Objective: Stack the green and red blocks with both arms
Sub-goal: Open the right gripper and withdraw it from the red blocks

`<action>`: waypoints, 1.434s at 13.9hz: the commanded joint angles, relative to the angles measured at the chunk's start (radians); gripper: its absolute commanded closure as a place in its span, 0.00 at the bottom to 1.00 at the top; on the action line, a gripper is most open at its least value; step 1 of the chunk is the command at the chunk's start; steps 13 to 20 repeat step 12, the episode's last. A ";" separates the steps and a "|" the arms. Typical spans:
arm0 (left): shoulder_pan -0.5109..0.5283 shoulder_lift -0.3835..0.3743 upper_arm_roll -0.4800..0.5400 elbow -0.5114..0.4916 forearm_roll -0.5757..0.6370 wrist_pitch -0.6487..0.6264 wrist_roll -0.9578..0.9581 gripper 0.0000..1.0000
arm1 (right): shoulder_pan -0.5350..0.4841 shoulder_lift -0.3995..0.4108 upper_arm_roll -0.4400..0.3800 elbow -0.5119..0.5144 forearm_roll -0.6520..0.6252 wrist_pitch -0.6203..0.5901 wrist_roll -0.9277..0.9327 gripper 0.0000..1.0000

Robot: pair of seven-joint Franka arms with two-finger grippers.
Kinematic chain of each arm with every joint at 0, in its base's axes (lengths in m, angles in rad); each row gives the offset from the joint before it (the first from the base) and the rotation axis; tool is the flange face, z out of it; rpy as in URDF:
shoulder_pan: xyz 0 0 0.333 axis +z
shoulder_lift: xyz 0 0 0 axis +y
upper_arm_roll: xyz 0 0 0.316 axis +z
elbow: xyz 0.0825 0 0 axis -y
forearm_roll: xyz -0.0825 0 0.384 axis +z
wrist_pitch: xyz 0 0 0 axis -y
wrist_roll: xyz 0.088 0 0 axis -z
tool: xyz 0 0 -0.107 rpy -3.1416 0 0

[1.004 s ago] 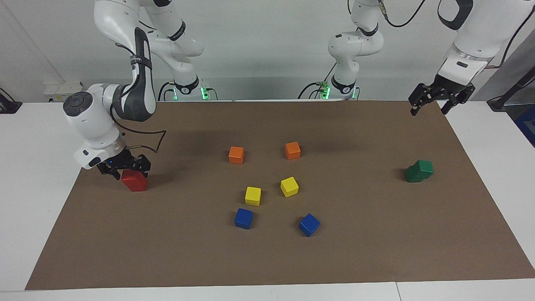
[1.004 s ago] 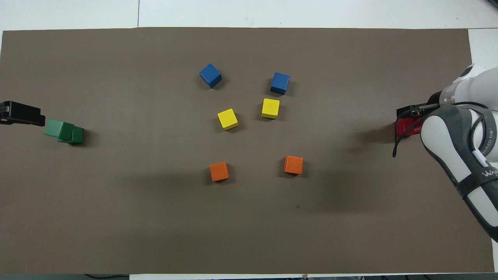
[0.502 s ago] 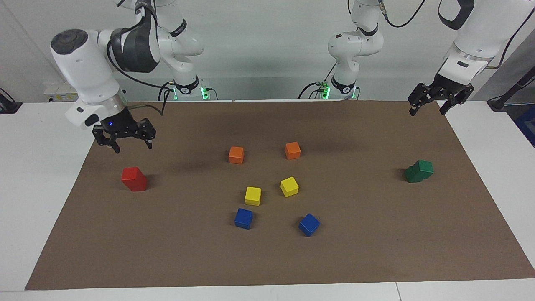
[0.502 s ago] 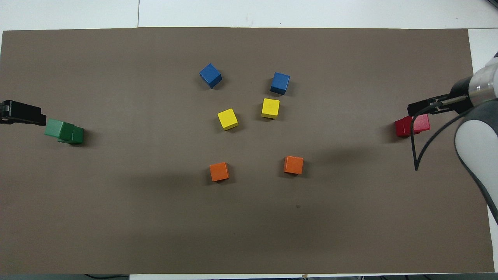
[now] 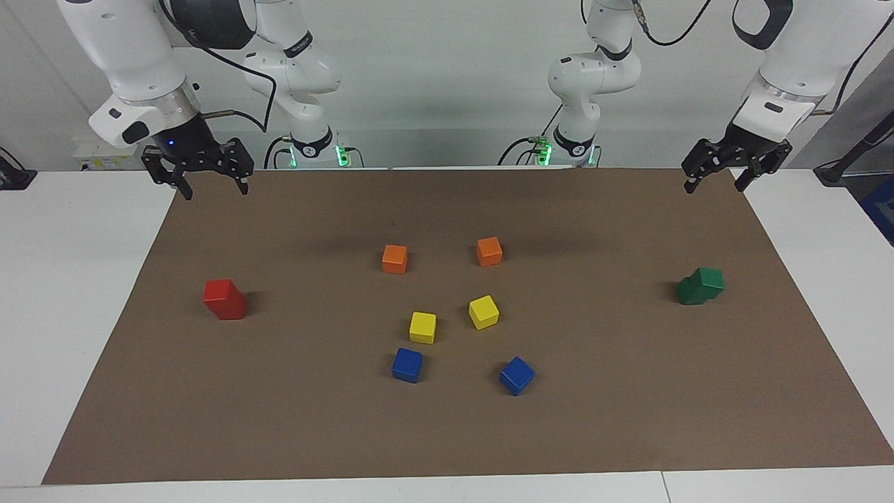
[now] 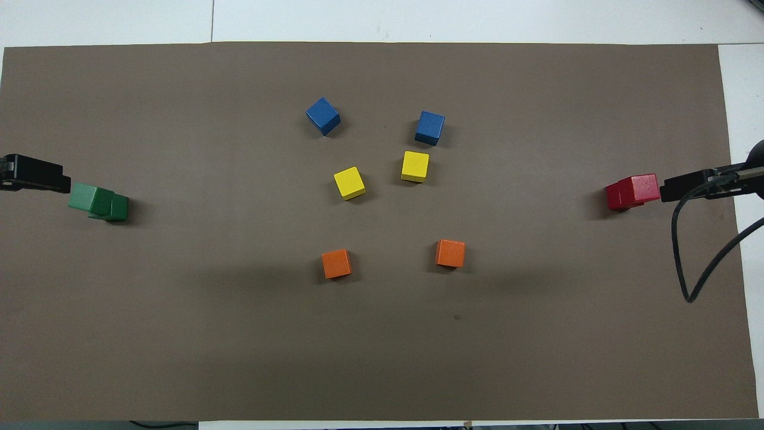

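Observation:
Two red blocks (image 5: 223, 299) (image 6: 632, 191) stand stacked near the right arm's end of the brown mat (image 5: 447, 433). Nothing touches them. Two green blocks (image 5: 700, 286) (image 6: 98, 202) stand stacked near the left arm's end, the upper one set askew on the lower. My right gripper (image 5: 214, 190) (image 6: 698, 182) hangs open and holds nothing, high over the mat at the right arm's end. My left gripper (image 5: 714, 185) (image 6: 33, 173) hangs open with nothing in it, over the mat at the left arm's end, and waits.
Single blocks lie spread around the mat's middle. Nearest the robots are two orange ones (image 5: 394, 258) (image 5: 489, 251). Two yellow ones (image 5: 422, 327) (image 5: 483, 311) lie farther out, and two blue ones (image 5: 407, 365) (image 5: 516, 375) farthest. White tabletop (image 5: 70, 279) borders the mat.
My right gripper has risen from the red stack and drawn back toward the robots, leaving the stack standing. The left gripper has barely moved.

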 commanded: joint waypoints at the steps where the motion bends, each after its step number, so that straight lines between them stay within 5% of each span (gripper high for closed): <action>1: -0.004 0.011 0.006 0.024 -0.015 -0.013 -0.011 0.00 | -0.008 0.051 0.007 0.044 0.002 -0.021 0.022 0.00; 20: -0.007 0.011 0.004 0.024 -0.016 -0.016 -0.012 0.00 | -0.011 0.057 0.006 0.068 -0.017 -0.084 0.026 0.00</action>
